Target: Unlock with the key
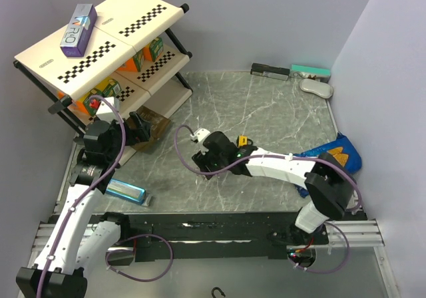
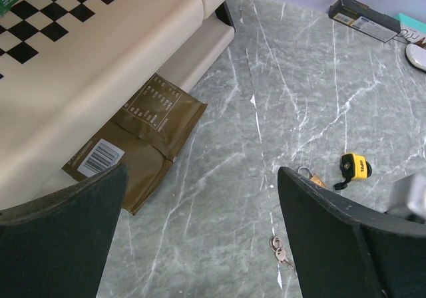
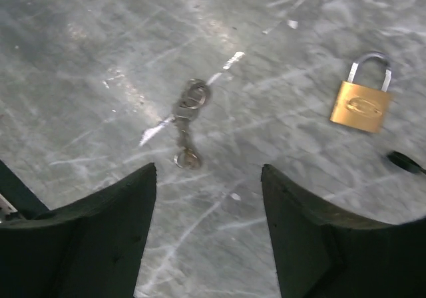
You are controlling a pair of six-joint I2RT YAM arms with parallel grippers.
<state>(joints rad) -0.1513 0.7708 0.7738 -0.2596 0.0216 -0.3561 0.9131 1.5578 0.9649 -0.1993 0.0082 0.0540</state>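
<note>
A small bunch of keys (image 3: 186, 112) on a ring lies flat on the grey marble table. A brass padlock (image 3: 363, 102) with its shackle closed lies to the right of the keys, apart from them. My right gripper (image 3: 208, 171) is open and empty, hovering just above the table close to the keys. In the top view it (image 1: 198, 159) is left of centre. My left gripper (image 2: 203, 171) is open and empty, near the shelf rack. Its view shows the keys (image 2: 279, 251) and part of the padlock (image 2: 314, 177) beside its right finger.
A yellow and black tape measure (image 2: 356, 166) lies near the padlock. A brown packet (image 2: 143, 135) lies at the foot of the cream shelf rack (image 1: 100, 45). A blue tube (image 1: 126, 190), a blue bag (image 1: 336, 153) and boxes (image 1: 269, 70) lie around the table.
</note>
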